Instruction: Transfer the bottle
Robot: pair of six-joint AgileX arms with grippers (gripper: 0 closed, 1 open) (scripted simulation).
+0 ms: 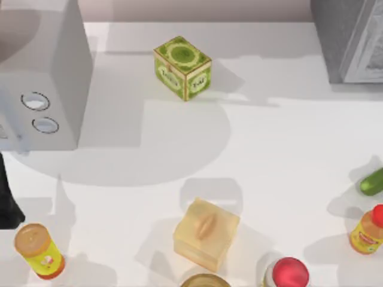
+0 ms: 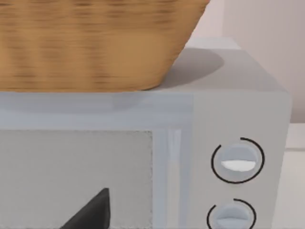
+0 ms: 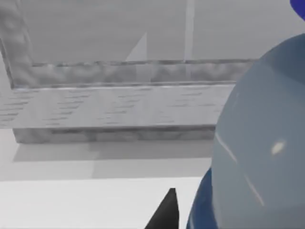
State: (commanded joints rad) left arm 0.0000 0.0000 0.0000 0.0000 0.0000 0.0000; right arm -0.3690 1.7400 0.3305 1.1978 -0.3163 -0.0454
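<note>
- Looking down in the top view, the white bench [image 1: 269, 155] carries a green tea box [image 1: 182, 67] in the upper middle of the frame and a grey microwave [image 1: 42, 72] at the upper left.
- A translucent yellowish block [image 1: 206, 234] sits at the lower centre, with a red-capped jar [image 1: 287, 274] at the bottom edge just right of it.
- A yellow orange-lidded bottle [image 1: 39, 251] lies at the lower left; a small yellow red-capped bottle [image 1: 368, 230] and a green cucumber-like item [image 1: 373, 180] are at the right edge.
- A grey appliance [image 1: 350, 39] fills the upper right corner.
- In the left wrist view, a woven basket [image 2: 95, 43] rests on top of the microwave [image 2: 228, 105], whose two dials [image 2: 237, 160] are at the right of the frame.
- A dark fingertip of the left tool [image 2: 93, 210] pokes in at the bottom edge; I cannot tell whether this tool is released or clenched.
- In the right wrist view, the bottle [image 3: 262, 143], clear and bluish, looms at the right of the frame, with its blue label band at the bottom.
- A dark fingertip of the right tool [image 3: 164, 212] shows just beside the bottle; whether it grasps the bottle cannot be told.
</note>
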